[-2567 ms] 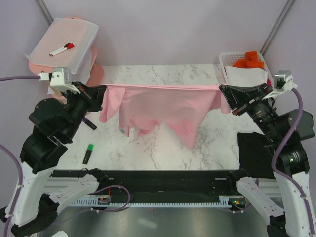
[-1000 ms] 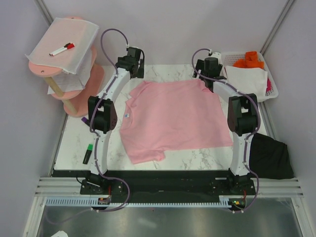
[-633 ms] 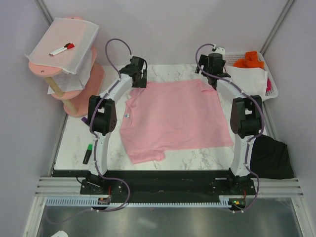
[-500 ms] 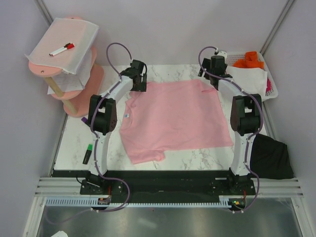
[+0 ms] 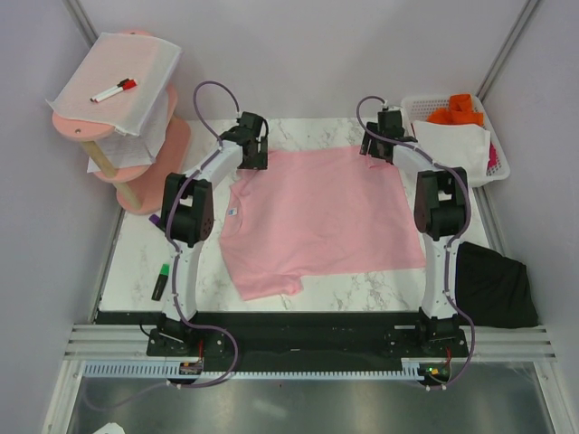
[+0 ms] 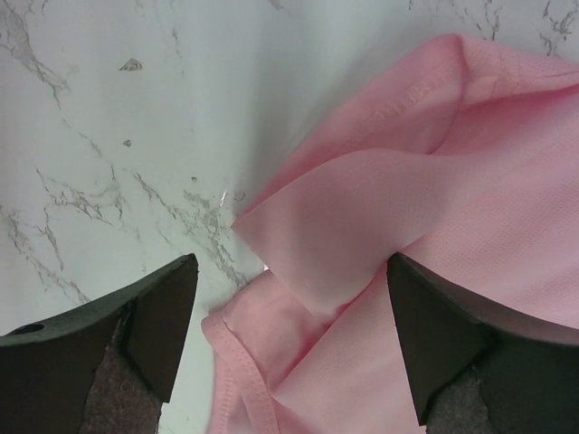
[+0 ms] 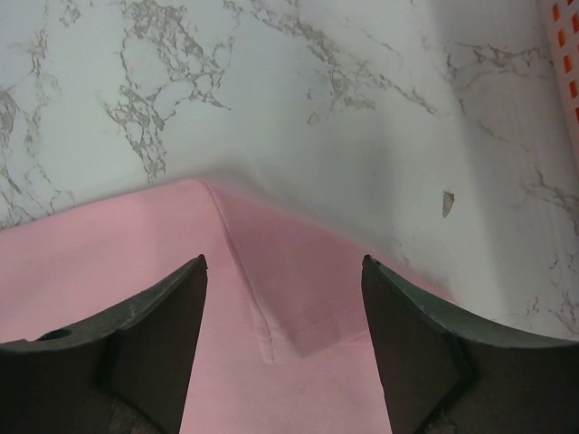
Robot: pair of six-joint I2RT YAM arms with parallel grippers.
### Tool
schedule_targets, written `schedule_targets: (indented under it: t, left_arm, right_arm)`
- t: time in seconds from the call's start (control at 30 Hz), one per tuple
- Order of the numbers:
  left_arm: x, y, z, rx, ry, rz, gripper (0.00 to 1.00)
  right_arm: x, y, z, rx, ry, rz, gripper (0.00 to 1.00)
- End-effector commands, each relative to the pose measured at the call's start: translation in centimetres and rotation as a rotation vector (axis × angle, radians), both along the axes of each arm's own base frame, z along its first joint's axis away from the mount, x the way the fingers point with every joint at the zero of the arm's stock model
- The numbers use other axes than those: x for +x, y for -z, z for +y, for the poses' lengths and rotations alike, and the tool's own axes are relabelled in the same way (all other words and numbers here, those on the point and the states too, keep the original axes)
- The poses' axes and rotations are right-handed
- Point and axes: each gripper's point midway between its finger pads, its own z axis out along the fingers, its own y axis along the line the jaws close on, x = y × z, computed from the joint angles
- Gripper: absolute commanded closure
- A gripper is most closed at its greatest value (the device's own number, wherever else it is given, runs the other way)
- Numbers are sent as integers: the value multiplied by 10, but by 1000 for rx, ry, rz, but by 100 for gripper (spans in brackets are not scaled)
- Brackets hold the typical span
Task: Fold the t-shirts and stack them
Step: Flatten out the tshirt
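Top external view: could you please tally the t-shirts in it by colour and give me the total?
pink t-shirt: 1, spread flat on the table
black t-shirt: 1, bunched at the table's near right corner
Total: 2

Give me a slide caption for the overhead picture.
Left fingers and right fingers, both open, poised over the far corners of a pink t-shirt spread on the marble table.

left pincer (image 6: 289, 269) extended far forward, aimed down, jaws spread wide, right pincer (image 7: 283, 264) likewise
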Motion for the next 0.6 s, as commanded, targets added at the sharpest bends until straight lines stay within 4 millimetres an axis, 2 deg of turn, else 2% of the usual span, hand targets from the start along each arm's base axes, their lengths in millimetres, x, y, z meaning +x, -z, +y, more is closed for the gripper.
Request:
schedule_targets:
  t: [0.0, 0.17, 0.23, 0.33, 0.37, 0.4, 0.47, 0.5, 0.57]
  left_arm:
    - [8, 4, 1, -42, -39, -26, 9]
    - [9, 8, 5, -44, -53, -20, 9]
    - [11, 9, 7, -49, -60, -24, 10]
    - [17, 8, 5, -73, -57, -32, 9]
    - [18, 9, 4, -87, -52, -27, 9]
    - [21, 9, 2, -98, -48, -32, 9]
    - [24, 10, -1, -115, -40, -32, 9]
    - [25, 11, -1, -118, -41, -31, 9]
    - [27, 13, -2, -122, -41, -34, 18]
  right_arm:
    - [7, -14, 8, -8, -23, -27, 24]
    - [4, -16, 11, -46, -26, -16, 25]
    - [4, -9, 10, -65, -20, 4, 36]
    - [4, 2, 12, -80, -11, 42, 60]
    - [3, 7, 8, -99, 7, 56, 69]
    - [4, 8, 7, -107, 18, 58, 87]
    - [2, 8, 2, -127, 42, 59, 98]
    - [2, 8, 3, -131, 43, 57, 99]
    - [3, 3, 1, -132, 49, 49, 100]
